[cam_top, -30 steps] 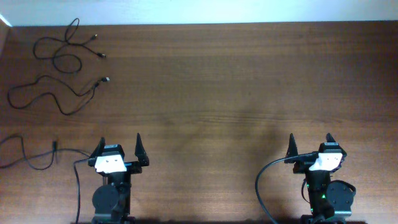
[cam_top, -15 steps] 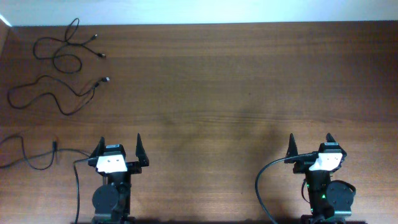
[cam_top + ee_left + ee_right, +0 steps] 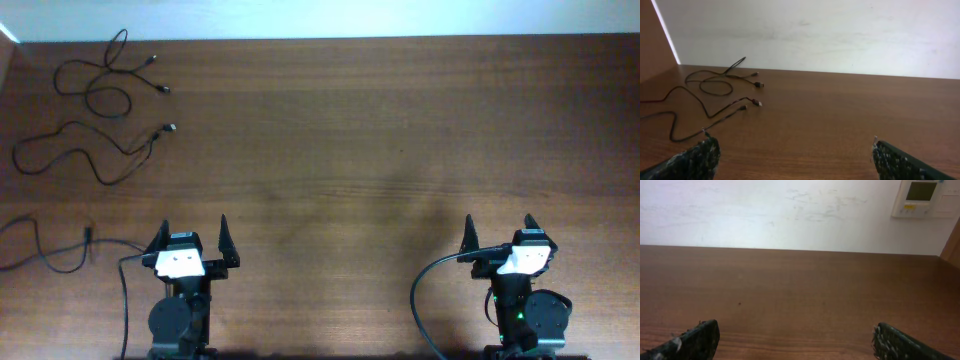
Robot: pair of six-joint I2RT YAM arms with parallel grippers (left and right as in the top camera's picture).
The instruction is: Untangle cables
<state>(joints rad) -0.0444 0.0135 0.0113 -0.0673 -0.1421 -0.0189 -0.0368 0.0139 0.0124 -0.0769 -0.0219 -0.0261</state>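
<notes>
Thin black cables lie as loose strands at the table's far left: one looped strand [image 3: 105,85] near the back edge and another wavy strand [image 3: 85,150] with a silver-tipped plug below it. Both show in the left wrist view, the looped strand [image 3: 715,85] behind the wavy strand [image 3: 700,112]. My left gripper [image 3: 192,235] is open and empty near the front edge, well short of the cables. My right gripper [image 3: 498,232] is open and empty at the front right, with only bare table before it in the right wrist view [image 3: 795,330].
A thicker black arm cable [image 3: 60,255] runs along the front left beside the left arm's base. Another loops by the right arm's base [image 3: 420,300]. A white wall [image 3: 815,30] stands behind the table's back edge, with a wall panel [image 3: 922,197] at the right.
</notes>
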